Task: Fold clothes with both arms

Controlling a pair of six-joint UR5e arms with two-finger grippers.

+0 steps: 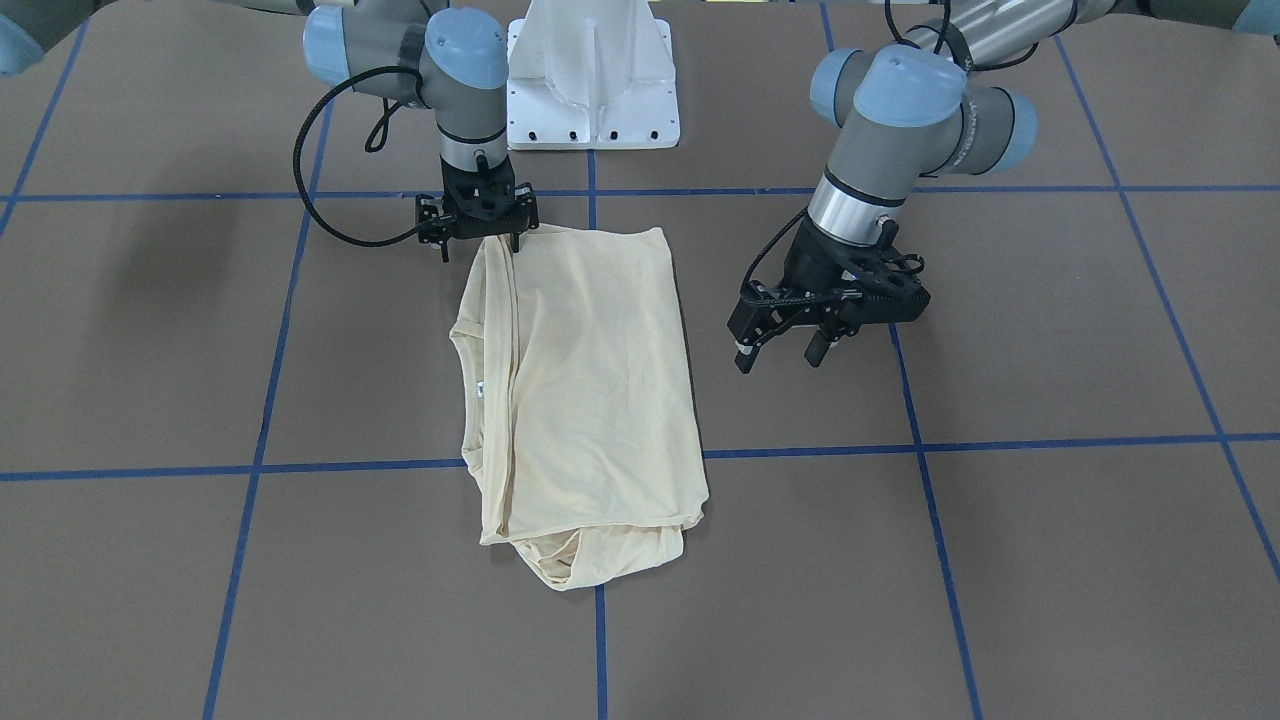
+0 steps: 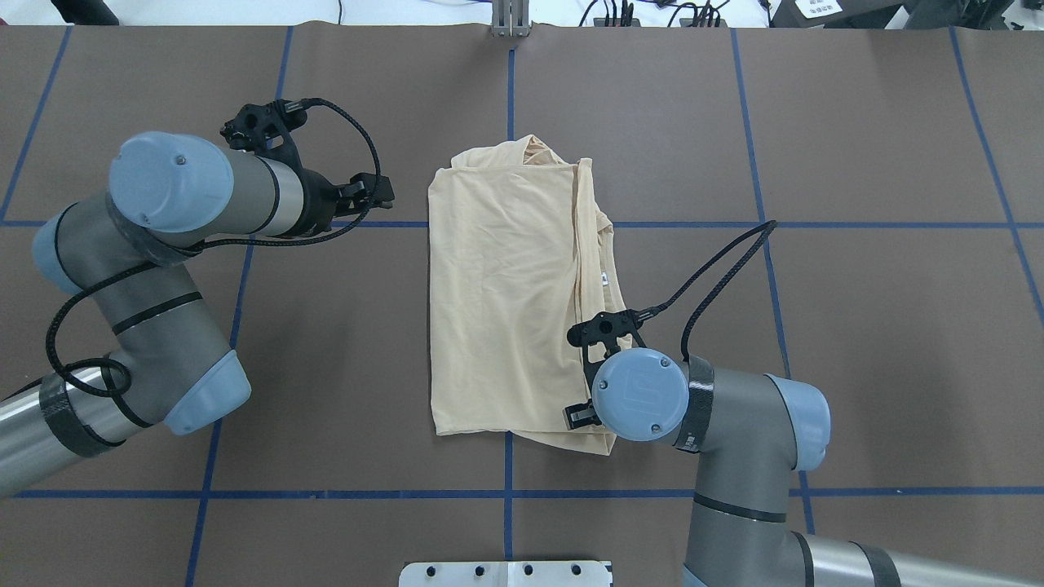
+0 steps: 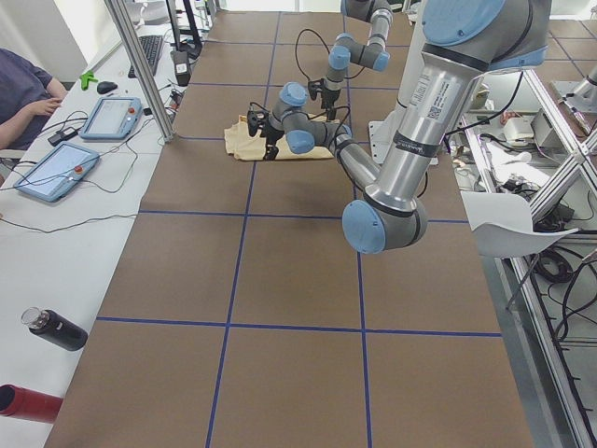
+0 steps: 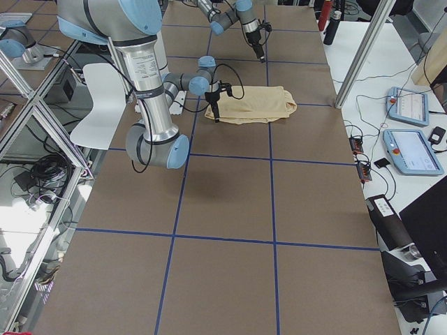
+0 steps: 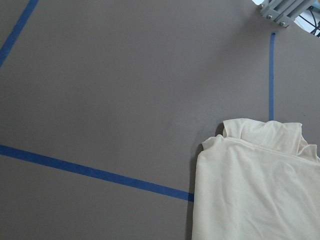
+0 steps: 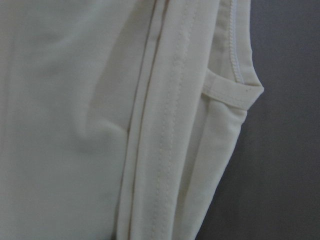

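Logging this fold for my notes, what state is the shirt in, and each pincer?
Shirt: folded into a long rectangle, flat on the table.
Left pincer: open, empty, beside the shirt.
Right pincer: open, at the shirt's corner.

The thin folded short-sleeved T-shirt (image 1: 600, 370) is plain pale cream-yellow; the flat brown table covering (image 1: 1050, 580) carries a blue tape grid (image 1: 1050, 442).
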